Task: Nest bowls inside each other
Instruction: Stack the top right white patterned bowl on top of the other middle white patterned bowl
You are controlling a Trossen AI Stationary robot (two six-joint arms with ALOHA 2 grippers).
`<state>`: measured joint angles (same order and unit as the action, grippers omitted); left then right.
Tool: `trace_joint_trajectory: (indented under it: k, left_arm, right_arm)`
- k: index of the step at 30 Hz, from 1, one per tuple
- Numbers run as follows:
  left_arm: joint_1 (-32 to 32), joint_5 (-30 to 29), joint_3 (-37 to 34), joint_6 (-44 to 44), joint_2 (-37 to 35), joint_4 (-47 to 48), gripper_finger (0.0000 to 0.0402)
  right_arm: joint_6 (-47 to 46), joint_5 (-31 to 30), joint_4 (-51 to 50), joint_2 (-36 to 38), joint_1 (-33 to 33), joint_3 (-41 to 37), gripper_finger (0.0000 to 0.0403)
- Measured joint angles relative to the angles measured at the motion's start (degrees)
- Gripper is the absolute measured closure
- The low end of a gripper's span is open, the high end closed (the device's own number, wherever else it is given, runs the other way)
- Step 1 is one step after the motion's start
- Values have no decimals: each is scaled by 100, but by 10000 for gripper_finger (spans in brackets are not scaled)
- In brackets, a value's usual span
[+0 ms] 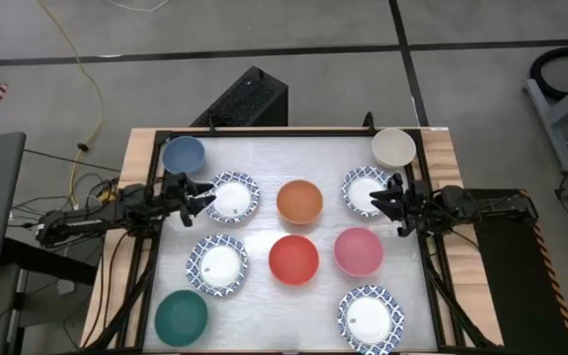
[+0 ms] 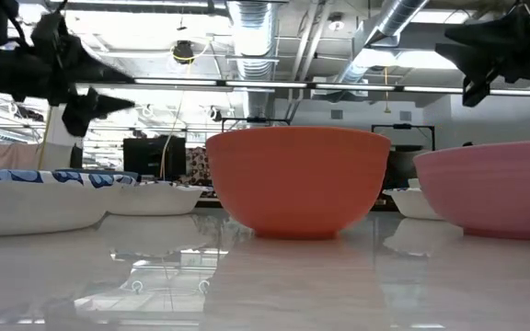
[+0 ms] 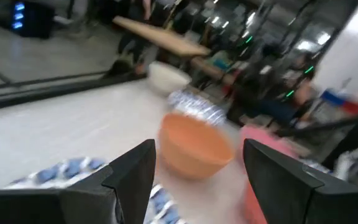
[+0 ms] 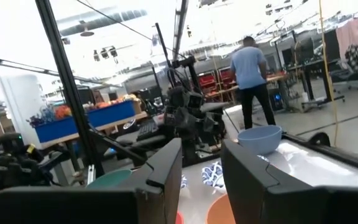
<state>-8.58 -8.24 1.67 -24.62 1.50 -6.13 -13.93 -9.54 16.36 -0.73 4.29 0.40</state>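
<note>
Ten bowls rest upright on their bases on the white table top [image 1: 264, 158]. At the back are a blue bowl [image 1: 183, 155] and a cream bowl [image 1: 393, 148]. Four are white with blue patterned rims [image 1: 233, 197] [image 1: 367, 190] [image 1: 217, 263] [image 1: 370, 318]. The others are orange [image 1: 299, 201], red [image 1: 293, 259], pink [image 1: 358, 250] and green [image 1: 181, 318]. My left gripper [image 1: 205, 195] hovers open at the left side, over the edge of a patterned bowl. Its wrist view looks past the open gripper [image 3: 197, 180] at the orange bowl [image 3: 194, 146]. My right gripper [image 1: 381, 202] stands open above the right patterned bowl, with nothing between its fingers [image 4: 201, 174].
A dark metal frame [image 1: 156, 197] runs along the table's left and right sides, next to both arms. A black box [image 1: 245, 99] stands behind the far edge. A person [image 4: 250, 71] stands in the room beyond the table. The bowls stand close together, with narrow gaps between them.
</note>
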Motion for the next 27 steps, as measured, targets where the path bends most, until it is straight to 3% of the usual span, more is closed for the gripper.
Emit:
trace_joint_trajectory:
  k: [5, 12, 17, 20, 27]
  left_arm:
    - [0, 392, 239, 5, 2, -299, 169]
    - [0, 504, 1482, 815, 270, 1494, 169]
    - [0, 413, 2544, 1209, 950, 3109, 169]
    - [0, 51, 3050, 1183, 1489, 3737, 169]
    - [0, -429, 3676, 1083, 2774, 4143, 169]
  right_arm:
    - [32, 0, -7, 0, 0, 82, 269]
    - [98, 0, -3, -7, 0, 229, 269]
    - [221, -61, 3, -7, 0, 363, 269]
    - [580, -203, -27, -8, 0, 444, 269]
    - [1502, -917, -111, -496, 1, 830, 269]
